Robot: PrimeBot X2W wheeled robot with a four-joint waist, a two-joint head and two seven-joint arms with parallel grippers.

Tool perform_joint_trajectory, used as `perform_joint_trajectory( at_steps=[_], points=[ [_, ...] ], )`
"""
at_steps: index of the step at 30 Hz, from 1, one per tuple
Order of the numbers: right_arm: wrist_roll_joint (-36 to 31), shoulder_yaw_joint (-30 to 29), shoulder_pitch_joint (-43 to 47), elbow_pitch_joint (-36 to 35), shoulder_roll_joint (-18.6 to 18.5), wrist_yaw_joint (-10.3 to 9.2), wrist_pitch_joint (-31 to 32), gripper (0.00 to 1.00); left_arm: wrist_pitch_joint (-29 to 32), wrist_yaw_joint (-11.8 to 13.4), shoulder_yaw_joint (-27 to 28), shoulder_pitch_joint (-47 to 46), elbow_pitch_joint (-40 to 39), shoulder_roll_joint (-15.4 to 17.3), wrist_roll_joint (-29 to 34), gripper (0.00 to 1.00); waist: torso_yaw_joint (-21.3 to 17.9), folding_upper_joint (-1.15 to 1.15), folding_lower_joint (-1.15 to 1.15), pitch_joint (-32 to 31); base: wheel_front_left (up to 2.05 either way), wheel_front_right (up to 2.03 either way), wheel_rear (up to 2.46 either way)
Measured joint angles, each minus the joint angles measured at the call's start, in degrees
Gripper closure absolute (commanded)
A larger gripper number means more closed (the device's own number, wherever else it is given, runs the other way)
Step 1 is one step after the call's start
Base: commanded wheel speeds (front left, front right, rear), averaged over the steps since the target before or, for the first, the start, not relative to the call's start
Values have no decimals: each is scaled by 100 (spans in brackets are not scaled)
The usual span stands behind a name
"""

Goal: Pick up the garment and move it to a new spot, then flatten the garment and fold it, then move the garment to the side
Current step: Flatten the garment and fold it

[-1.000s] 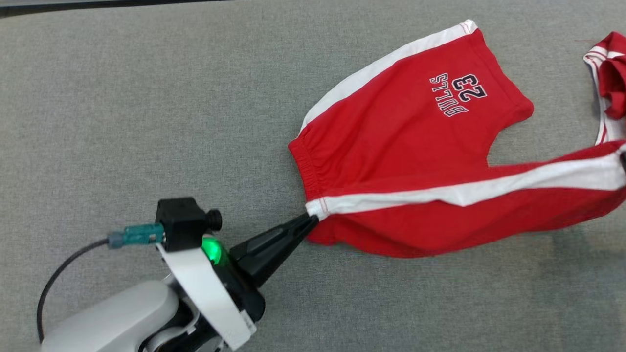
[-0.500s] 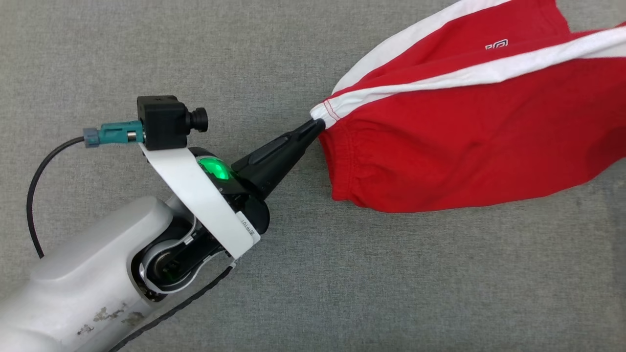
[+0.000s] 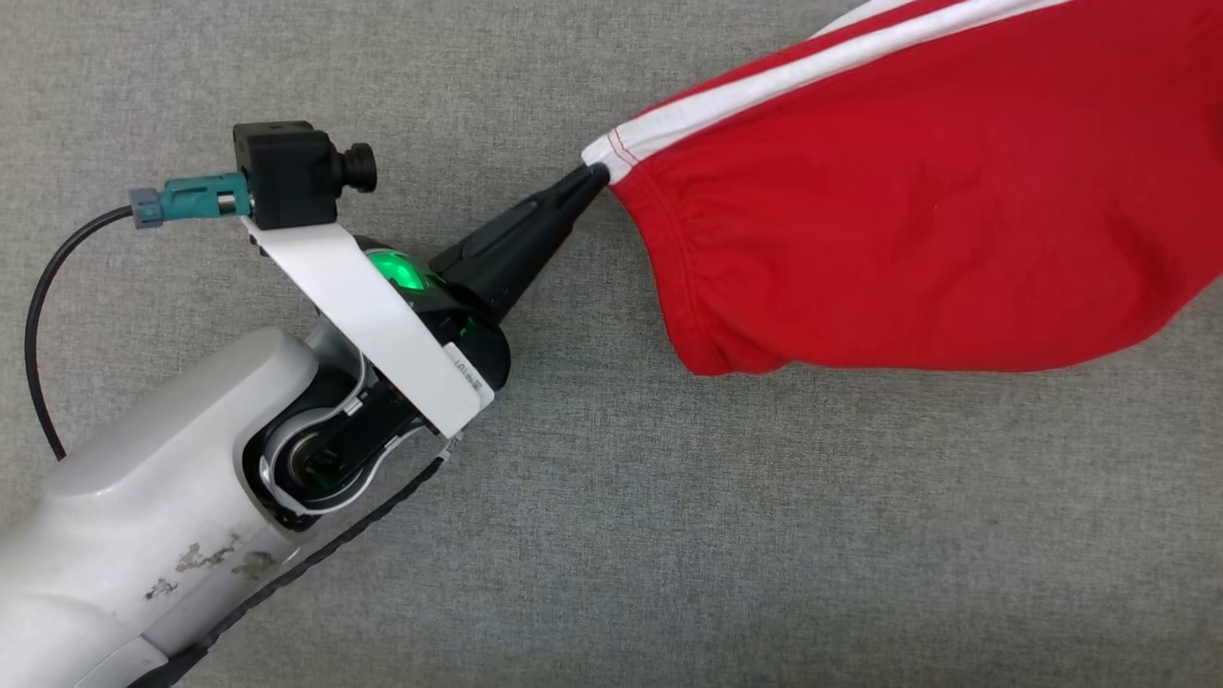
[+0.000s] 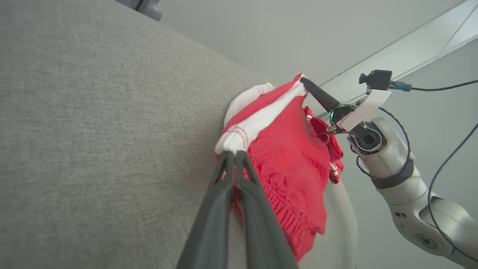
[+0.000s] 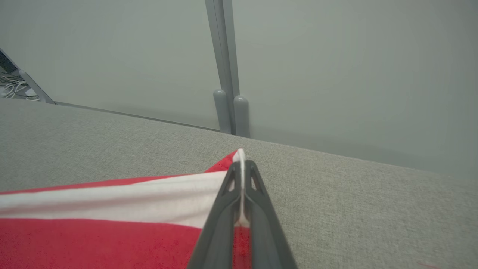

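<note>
The garment point(image 3: 908, 210) is a pair of red shorts with a white side stripe, lying stretched between my two grippers on the grey table point(image 3: 669, 535). In the head view my left gripper point(image 3: 594, 174) is shut on the white waistband corner. The left wrist view shows that same pinch point(image 4: 233, 153) with the gathered red waistband point(image 4: 291, 164) beside it, and my right gripper point(image 4: 303, 80) gripping the far end of the stripe. In the right wrist view my right gripper point(image 5: 242, 164) is shut on the white hem of the garment point(image 5: 93, 231).
Another bit of red and white cloth point(image 4: 330, 144) shows behind the shorts in the left wrist view. A grey post point(image 5: 227, 74) stands beyond the table's far edge point(image 5: 336, 155). Grey table surface spreads to the left and below the shorts.
The head camera has shifted. The striped side of the shorts has been carried up and over the printed leg, so the print is now covered. Both grips have held.
</note>
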Motion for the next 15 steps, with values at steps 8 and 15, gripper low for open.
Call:
perform_joint_trajectory(
  at_steps=[8,15],
  points=[
    [194,267,-278,603,94,-2,-697,0,-519,0,-20,-10,292,-90,258,0,-16,0,0,-61,0,0,0],
    [536,43,740,710,-327,-4,-970,0,-1081,911,964,779,805,-291,2323,0,-91,0,0,-507,0,0,0]
  ],
)
